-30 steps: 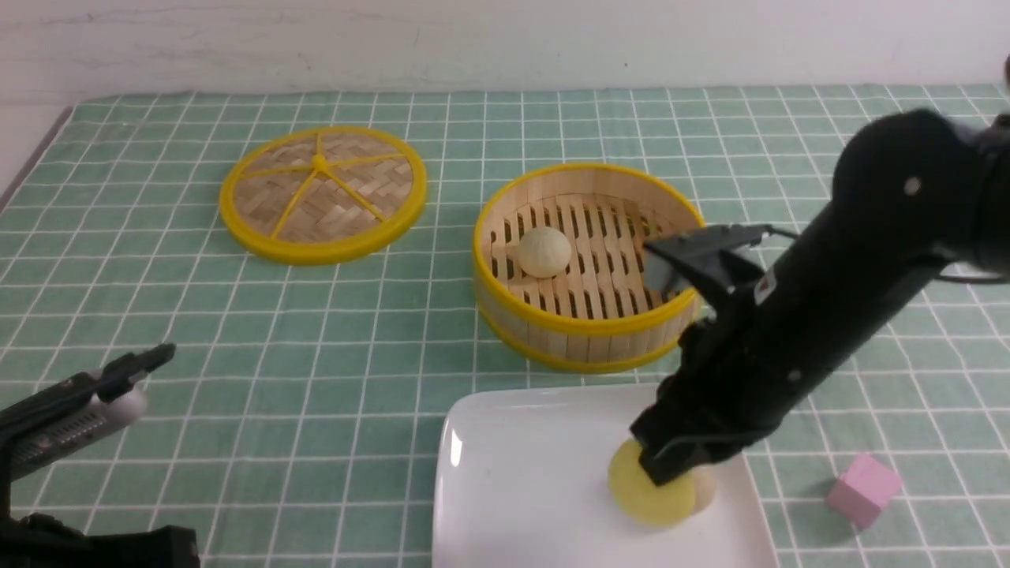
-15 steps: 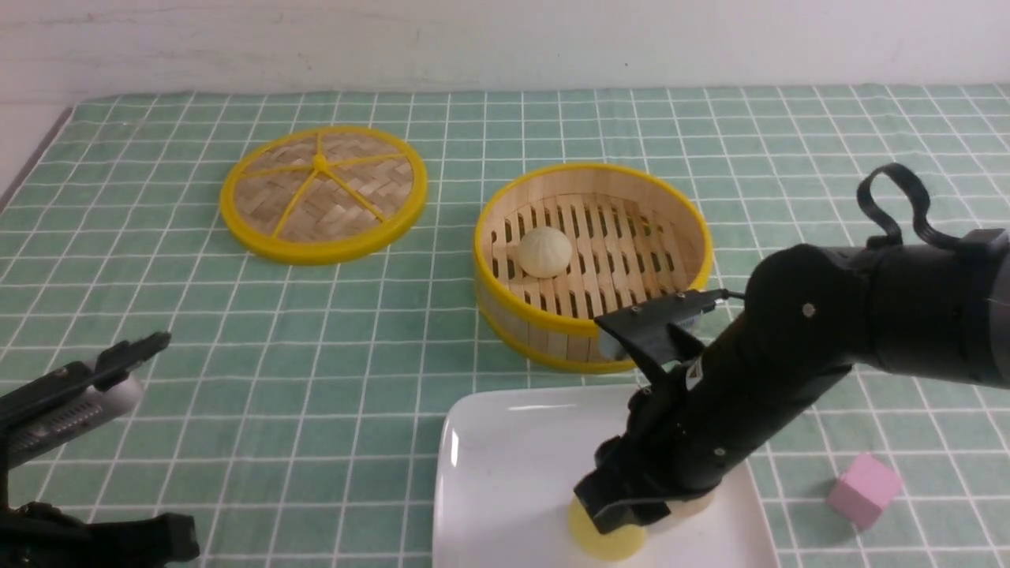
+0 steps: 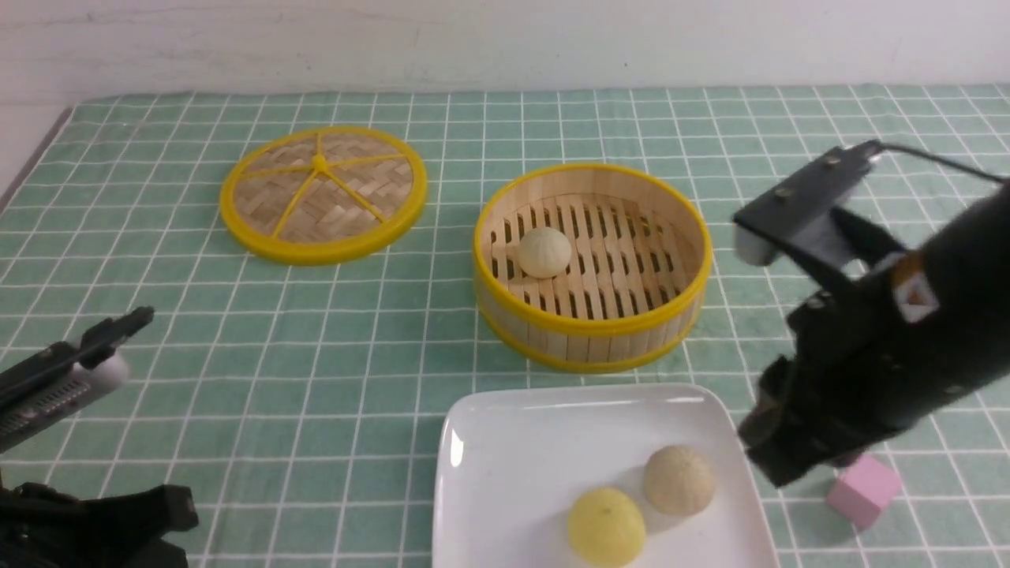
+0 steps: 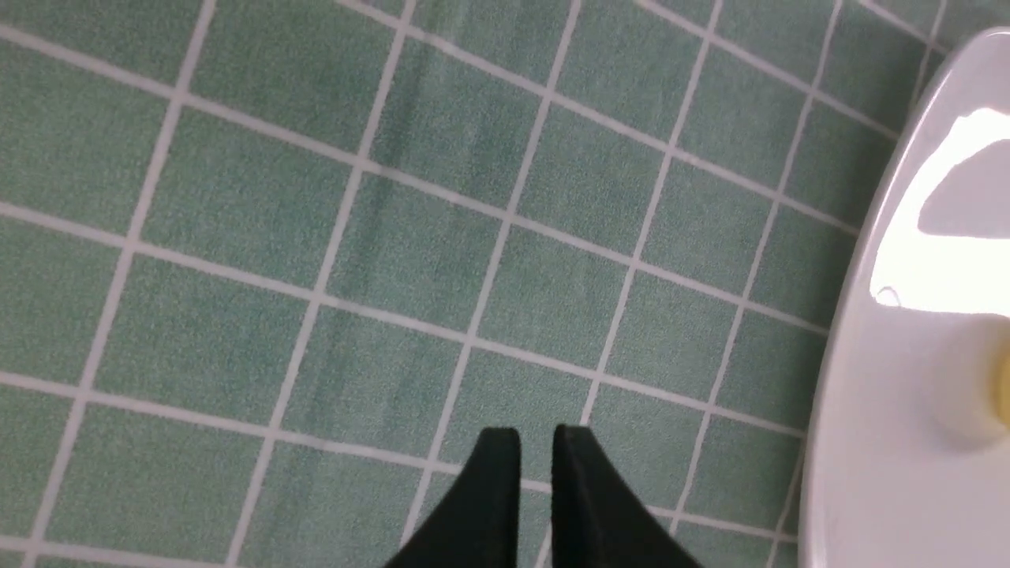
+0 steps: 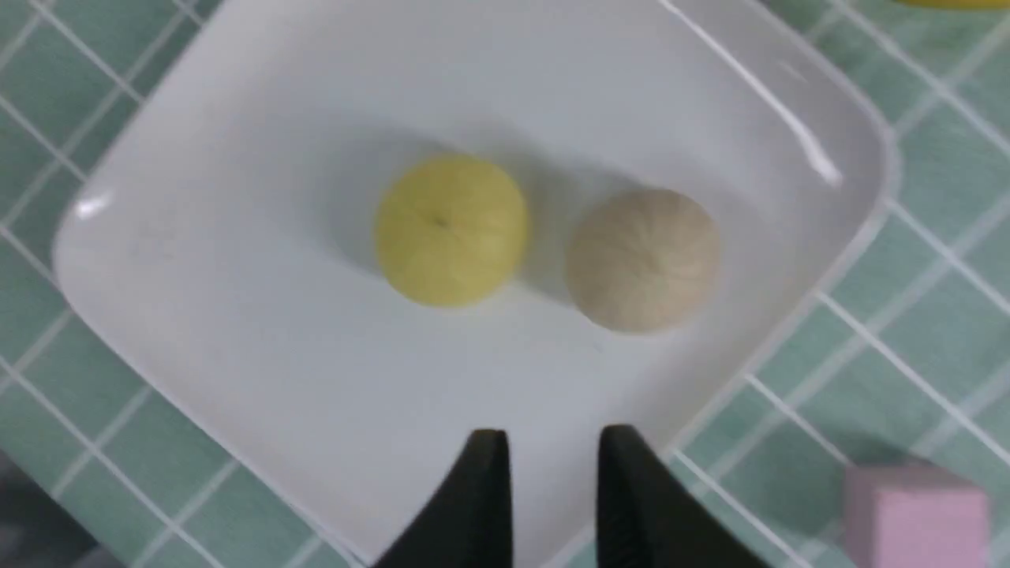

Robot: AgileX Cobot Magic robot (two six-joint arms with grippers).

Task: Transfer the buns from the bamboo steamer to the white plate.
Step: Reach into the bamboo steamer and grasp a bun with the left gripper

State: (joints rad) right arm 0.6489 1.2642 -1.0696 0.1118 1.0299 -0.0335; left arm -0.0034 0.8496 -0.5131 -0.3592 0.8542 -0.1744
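Note:
The bamboo steamer stands mid-table with one pale cream bun on its slotted floor. In front of it lies the white plate. A bright yellow bun rests on it, beside a darker tan bun. My right gripper hovers above the plate's right edge, open, nothing between its fingers. My left gripper hangs over bare cloth at the near left, its jaws a narrow slit apart and empty. The plate's edge shows beside it.
The flat woven steamer lid lies at the back left. A small pink cube sits on the cloth just right of the plate, under my right arm. Green checked cloth covers the table.
My right gripper let go of the yellow bun on the plate, then rose and drew back to the right. The bun ended up further left. My left gripper shifted slightly left.

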